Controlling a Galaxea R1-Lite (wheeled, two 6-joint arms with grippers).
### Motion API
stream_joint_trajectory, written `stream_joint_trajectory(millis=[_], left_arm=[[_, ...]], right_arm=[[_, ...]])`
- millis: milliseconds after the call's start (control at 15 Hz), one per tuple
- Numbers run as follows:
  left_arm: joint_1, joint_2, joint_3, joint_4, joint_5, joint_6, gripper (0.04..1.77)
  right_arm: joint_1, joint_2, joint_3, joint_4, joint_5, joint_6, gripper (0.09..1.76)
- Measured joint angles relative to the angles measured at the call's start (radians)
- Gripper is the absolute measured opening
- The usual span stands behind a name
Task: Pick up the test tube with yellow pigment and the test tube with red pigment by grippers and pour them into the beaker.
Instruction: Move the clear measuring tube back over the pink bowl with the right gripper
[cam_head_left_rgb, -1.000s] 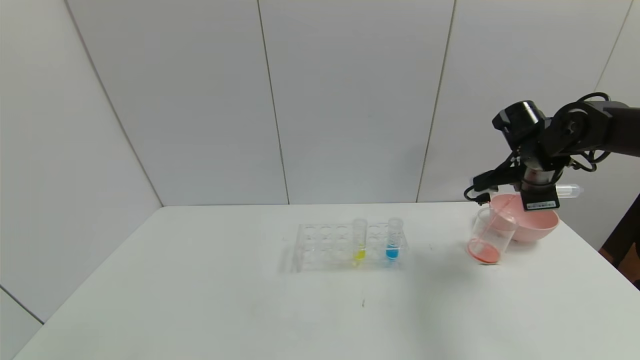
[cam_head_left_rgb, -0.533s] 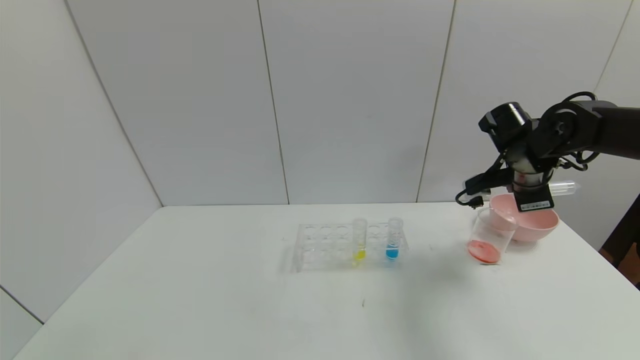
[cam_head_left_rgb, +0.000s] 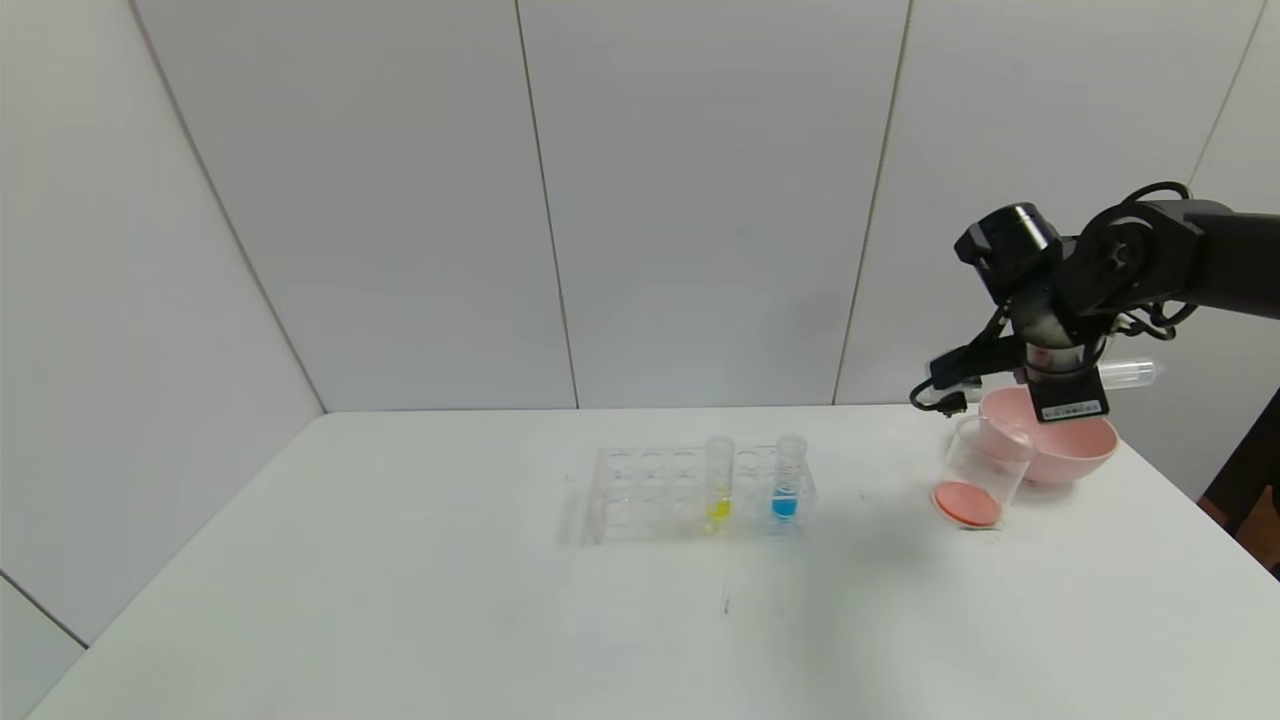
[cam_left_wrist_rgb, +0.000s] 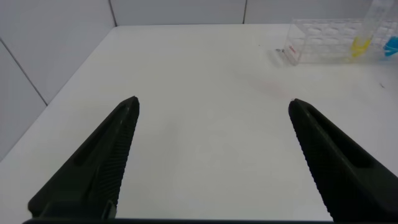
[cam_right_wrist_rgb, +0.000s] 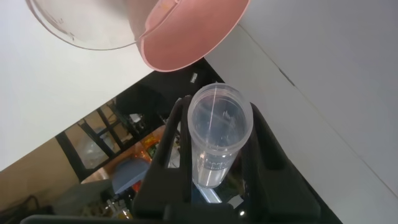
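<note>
Beaker liquid settled; gripper higher

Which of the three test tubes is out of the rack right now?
The emptied test tube with red pigment, lying sideways in the right end effector. The yellow and blue tubes stand upright in the rack.

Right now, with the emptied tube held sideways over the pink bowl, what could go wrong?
The right gripper holds the emptied red-pigment tube sideways above the pink bowl, so leftover drops could miss the beaker. The beaker stands close beside the bowl, so the gripper might knock it. The yellow tube stands beside the blue tube; mix-up possible.
</note>
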Motion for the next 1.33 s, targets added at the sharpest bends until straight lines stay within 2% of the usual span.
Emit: stream_joint_trajectory(millis=[200, 467, 600, 867, 1067, 1333], left_arm=[[0.000, 0.000, 0.000, 0.000, 0.000, 0.000, 1.72], [0.000, 0.000, 0.000, 0.000, 0.000, 0.000, 1.72], [0.000, 0.000, 0.000, 0.000, 0.000, 0.000, 1.72], [0.000, 0.000, 0.000, 0.000, 0.000, 0.000, 1.72], [0.000, 0.000, 0.000, 0.000, 0.000, 0.000, 1.72], [0.000, 0.000, 0.000, 0.000, 0.000, 0.000, 1.72]], right_arm=[[-0.006, -0.005, 0.000, -0.027, 0.052, 0.004, 0.51], [-0.044, -0.046, 0.000, -0.069, 0.334, 0.045, 0.51], [-0.066, -0.067, 0.002, -0.122, 0.397, 0.126, 0.51], [-0.049, -0.086, 0.011, -0.192, 0.514, 0.561, 0.51], [-0.037, -0.110, 0.014, -0.231, 0.705, 0.844, 0.51], [-0.053, -0.172, 0.057, -0.312, 0.763, 1.177, 0.51]])
